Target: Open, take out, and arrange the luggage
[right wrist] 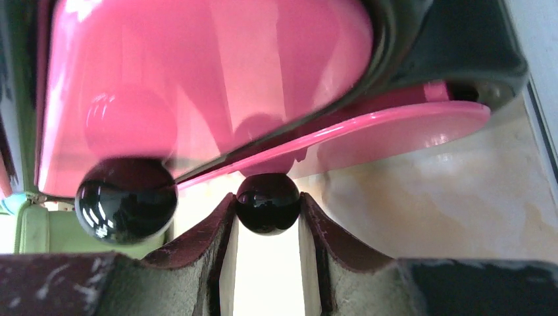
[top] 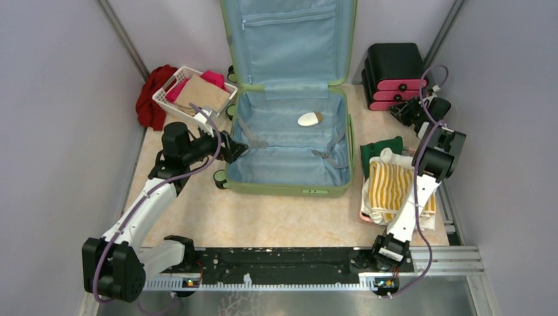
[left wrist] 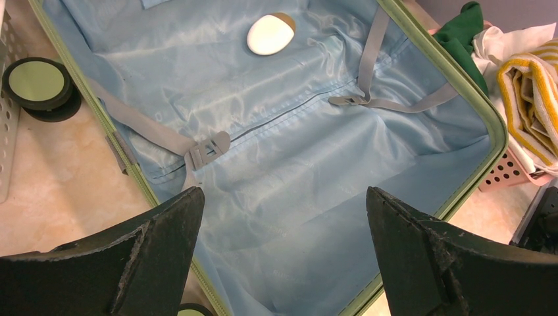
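The luggage lies open in the middle of the table, its lid standing up against the back wall, light blue lining and grey straps showing. A white oval object with a tan end rests in the lower half. My left gripper hovers open over the luggage's left rim, nothing between its fingers. My right gripper is at the black-and-pink drawer box, its jaws closed on a small black round knob under a pink drawer front.
A second black knob sits above the gripped one. A pink basket holding a yellow-striped towel and a green cloth stands right of the luggage. A white basket of clothes and a red cloth lie at the back left.
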Robot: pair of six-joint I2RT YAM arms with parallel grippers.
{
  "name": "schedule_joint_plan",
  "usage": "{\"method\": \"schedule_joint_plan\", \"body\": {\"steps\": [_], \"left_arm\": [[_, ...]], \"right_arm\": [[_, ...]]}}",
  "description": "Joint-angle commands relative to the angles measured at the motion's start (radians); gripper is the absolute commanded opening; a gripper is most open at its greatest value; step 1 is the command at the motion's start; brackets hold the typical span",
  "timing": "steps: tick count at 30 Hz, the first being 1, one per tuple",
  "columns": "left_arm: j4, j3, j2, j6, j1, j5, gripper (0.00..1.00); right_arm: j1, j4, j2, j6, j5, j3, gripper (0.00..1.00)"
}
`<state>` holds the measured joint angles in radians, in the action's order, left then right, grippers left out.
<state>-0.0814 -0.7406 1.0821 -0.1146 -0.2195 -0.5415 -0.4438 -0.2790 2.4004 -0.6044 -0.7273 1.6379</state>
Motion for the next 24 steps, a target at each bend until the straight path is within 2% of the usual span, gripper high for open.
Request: {"method": "schedule_joint_plan", "body": {"steps": [1, 8, 10, 14, 16, 24], "left_arm": [[-0.008, -0.013, -0.019, 0.013, 0.006, 0.002, 0.99], [-0.020, -0.012, -0.040, 0.000, 0.006, -0.023, 0.99], [-0.021, -0.012, -0.045, -0.003, 0.006, -0.028, 0.99], [-0.024, -0.011, -0.059, -0.007, 0.006, -0.033, 0.99], [-0.028, -0.010, -0.064, -0.009, 0.006, -0.037, 0.99], [-0.038, -0.008, -0.087, -0.018, 0.006, -0.050, 0.99]], "right_arm": [[-0.023, -0.026, -0.094, 0.031, 0.012, -0.127, 0.11], [-0.069, -0.026, -0.231, 0.112, -0.015, -0.323, 0.15], [-0.078, -0.007, -0.253, 0.138, -0.028, -0.346, 0.26], [-0.081, 0.072, -0.305, 0.236, -0.026, -0.352, 0.59], [-0.080, 0.133, -0.345, 0.319, -0.004, -0.343, 0.66], [-0.080, 0.320, -0.539, 0.594, 0.094, -0.322, 0.70]]}}
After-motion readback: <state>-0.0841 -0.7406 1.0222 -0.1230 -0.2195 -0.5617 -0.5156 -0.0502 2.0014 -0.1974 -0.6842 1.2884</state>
